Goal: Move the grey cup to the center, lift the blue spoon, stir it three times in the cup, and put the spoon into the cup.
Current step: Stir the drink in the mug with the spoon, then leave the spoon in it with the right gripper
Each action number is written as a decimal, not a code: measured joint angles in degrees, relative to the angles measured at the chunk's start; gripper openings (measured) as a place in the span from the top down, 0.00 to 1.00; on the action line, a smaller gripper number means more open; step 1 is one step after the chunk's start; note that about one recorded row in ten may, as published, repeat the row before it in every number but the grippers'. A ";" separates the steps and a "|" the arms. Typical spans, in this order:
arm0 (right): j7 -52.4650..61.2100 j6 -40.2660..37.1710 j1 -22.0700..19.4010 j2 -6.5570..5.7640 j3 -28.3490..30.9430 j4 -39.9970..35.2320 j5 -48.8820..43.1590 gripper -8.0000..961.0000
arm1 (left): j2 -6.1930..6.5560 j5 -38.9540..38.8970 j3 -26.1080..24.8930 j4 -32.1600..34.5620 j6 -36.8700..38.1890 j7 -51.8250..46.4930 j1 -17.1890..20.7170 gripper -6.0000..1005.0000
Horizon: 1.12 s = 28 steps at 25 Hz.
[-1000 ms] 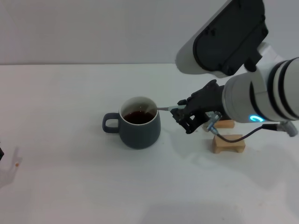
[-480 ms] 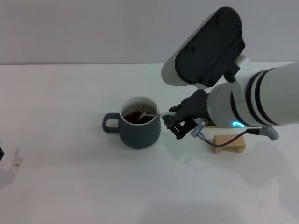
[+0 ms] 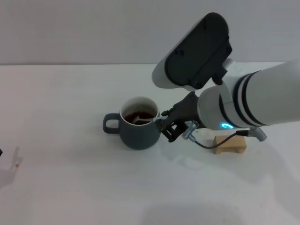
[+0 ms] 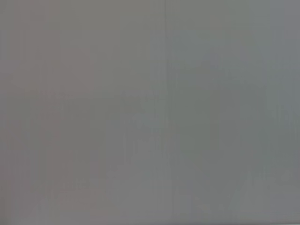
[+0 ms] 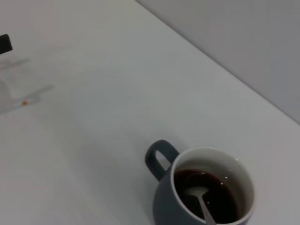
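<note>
The grey cup [image 3: 138,129] stands mid-table with its handle to the left and dark liquid inside. It also shows in the right wrist view [image 5: 201,197]. My right gripper [image 3: 167,126] is right against the cup's right rim and is shut on the blue spoon. The spoon's metal bowl and neck [image 3: 140,120] dip into the liquid, and they show in the right wrist view [image 5: 202,202] too. The pale blue handle is partly hidden inside the gripper. My left gripper [image 3: 8,171] is parked at the table's left edge, far from the cup.
A small wooden block [image 3: 229,144] lies right of the cup, partly under my right forearm. The left wrist view shows only flat grey. The table is a plain white surface with a grey wall behind it.
My right gripper has moved left toward the cup with the spoon. The spoon's bowl has gone from the rim down into the dark liquid. The cup and the left arm have not moved.
</note>
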 joint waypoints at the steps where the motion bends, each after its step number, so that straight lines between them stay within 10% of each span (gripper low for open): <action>1: -0.02 -0.14 0.60 0.00 -0.21 -0.90 0.49 0.82 | 0.00 0.00 -0.03 0.01 0.00 0.00 0.00 0.15; 28: -2.35 -5.45 5.10 -0.28 0.90 -10.01 0.47 0.82 | -0.08 -0.10 -0.05 -0.07 -0.42 -0.51 0.17 0.15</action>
